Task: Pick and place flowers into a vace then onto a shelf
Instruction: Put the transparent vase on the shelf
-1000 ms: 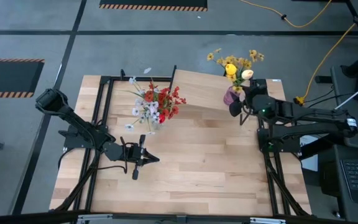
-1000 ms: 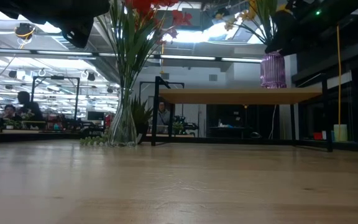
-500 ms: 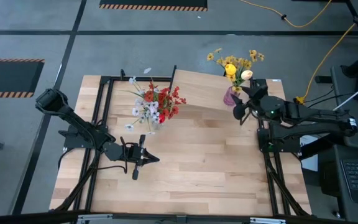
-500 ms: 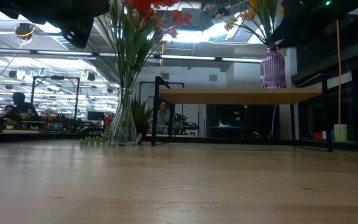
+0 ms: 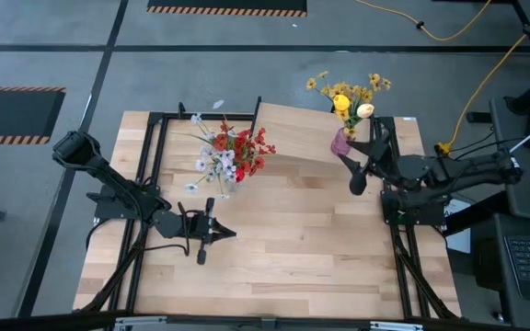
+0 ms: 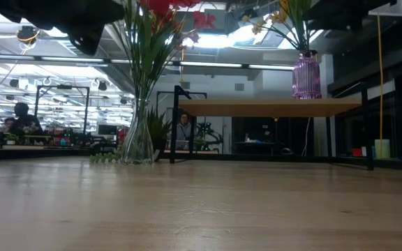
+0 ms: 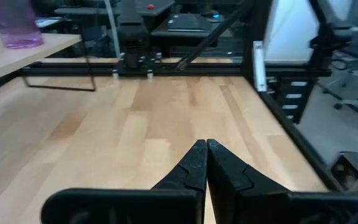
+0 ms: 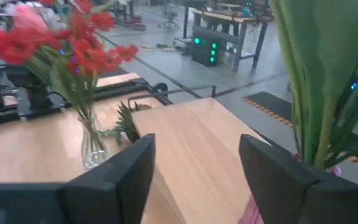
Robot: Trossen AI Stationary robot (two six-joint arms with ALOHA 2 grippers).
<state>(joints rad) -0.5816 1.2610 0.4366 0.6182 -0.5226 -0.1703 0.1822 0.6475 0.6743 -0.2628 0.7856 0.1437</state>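
The purple vase (image 5: 340, 143) with yellow flowers (image 5: 350, 95) stands on the shelf (image 5: 297, 133), near its right end, at the far side of the tabletop (image 5: 283, 248). In the low view the purple vase (image 6: 306, 75) sits upright on the raised board (image 6: 271, 107), its stems rising out of the top.

The right pincer (image 5: 361, 165) is just beside that vase, on the side nearer the front of the tabletop and slightly to the right, not touching it. Its two fingers stand wide apart with nothing between them; in the right wrist view the dark fingers (image 8: 123, 174) frame the bare shelf top (image 8: 191, 143), with the green stems (image 8: 328, 74) close by at one side and the purple vase (image 8: 253, 214) only just showing at the picture's edge.

A clear glass vase (image 5: 225, 184) with red and white flowers (image 5: 233, 152) stands on the tabletop just off the left end of the shelf, well apart from the right pincer. A small leafy green bunch (image 8: 126, 121) lies beside it.

The left pincer (image 5: 208, 233) waits over the middle-left of the tabletop, fingers pressed together and holding nothing (image 7: 205, 168).
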